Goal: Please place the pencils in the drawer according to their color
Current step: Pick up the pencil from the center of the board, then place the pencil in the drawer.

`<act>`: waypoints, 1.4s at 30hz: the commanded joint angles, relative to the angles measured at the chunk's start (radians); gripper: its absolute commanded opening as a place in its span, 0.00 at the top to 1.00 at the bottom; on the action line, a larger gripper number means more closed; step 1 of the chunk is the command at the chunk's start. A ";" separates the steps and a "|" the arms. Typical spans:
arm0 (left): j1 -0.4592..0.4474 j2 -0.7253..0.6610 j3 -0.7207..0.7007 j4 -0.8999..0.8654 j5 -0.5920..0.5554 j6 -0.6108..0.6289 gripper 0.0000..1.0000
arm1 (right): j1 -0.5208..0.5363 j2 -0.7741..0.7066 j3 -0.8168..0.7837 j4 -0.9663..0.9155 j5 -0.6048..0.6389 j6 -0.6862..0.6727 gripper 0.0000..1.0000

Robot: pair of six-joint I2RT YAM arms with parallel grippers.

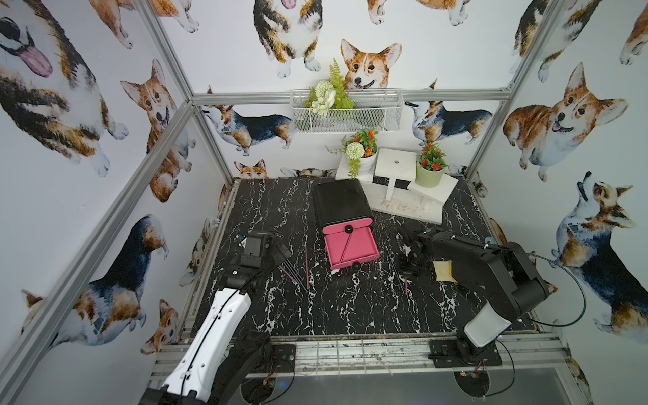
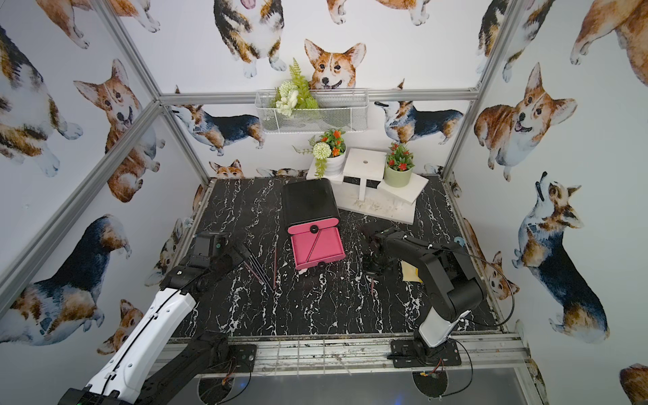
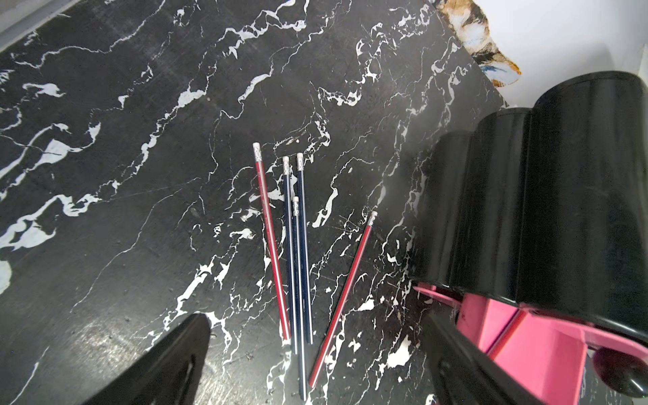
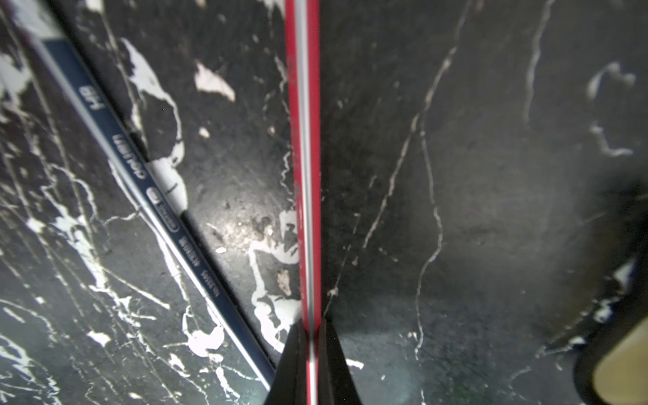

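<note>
The pink drawer (image 1: 364, 245) stands pulled out of a black cabinet (image 1: 340, 203) at mid-table, and one pencil (image 1: 346, 247) lies slanted inside it. My right gripper (image 4: 311, 333) is shut on a red pencil (image 4: 303, 140), low over the table to the right of the drawer (image 1: 408, 270). A dark blue pencil (image 4: 140, 175) lies beside it. My left gripper (image 3: 317, 324) is open, its fingers wide apart above a group on the table: two red pencils (image 3: 271, 242) and three dark blue ones (image 3: 296, 252), left of the drawer (image 3: 547, 343).
A yellow cloth (image 1: 444, 271) lies under my right arm. A white stand (image 1: 396, 182) with two flower pots fills the back right corner. A wire basket (image 1: 345, 112) hangs on the back wall. Metal frame rails edge the table.
</note>
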 commanded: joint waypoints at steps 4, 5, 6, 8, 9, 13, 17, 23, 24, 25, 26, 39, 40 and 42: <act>0.002 0.010 0.003 0.018 0.006 0.010 0.00 | -0.006 -0.056 -0.016 -0.046 0.017 -0.005 1.00; 0.002 0.010 0.002 0.020 0.005 0.009 0.00 | -0.006 -0.075 -0.009 -0.060 0.018 -0.004 1.00; 0.002 0.011 0.002 0.023 0.007 0.009 0.00 | -0.005 -0.098 0.000 -0.077 0.017 -0.004 1.00; 0.002 0.010 -0.002 0.029 0.007 0.009 0.00 | -0.005 -0.147 0.013 -0.107 0.013 0.004 1.00; 0.002 0.009 -0.003 0.035 0.008 0.009 0.00 | -0.006 -0.176 0.019 -0.120 0.008 0.008 1.00; 0.002 0.010 -0.007 0.046 0.014 0.013 0.00 | -0.006 -0.286 0.032 -0.157 -0.052 0.047 1.00; 0.002 0.015 -0.006 0.050 0.021 0.025 0.00 | -0.005 -0.392 0.024 -0.150 -0.190 0.093 1.00; 0.002 0.031 -0.003 0.072 0.056 0.042 0.00 | 0.044 -0.488 0.023 -0.028 -0.446 0.207 1.00; 0.002 0.034 -0.002 0.074 0.059 0.045 0.00 | 0.058 -0.493 0.020 0.004 -0.481 0.235 1.00; 0.003 0.037 0.000 0.074 0.063 0.048 0.00 | 0.069 -0.490 0.017 0.039 -0.511 0.258 1.00; 0.002 0.040 0.002 0.076 0.066 0.054 0.00 | 0.079 -0.487 0.012 0.079 -0.547 0.288 1.00; 0.002 0.080 0.024 0.095 0.146 0.097 0.00 | 0.151 -0.348 -0.003 0.378 -0.686 0.450 1.00; 0.002 0.084 0.025 0.095 0.150 0.099 0.00 | 0.151 -0.336 0.001 0.382 -0.679 0.450 1.00; 0.002 0.092 0.028 0.089 0.153 0.106 0.00 | 0.151 -0.304 0.012 0.394 -0.670 0.456 1.00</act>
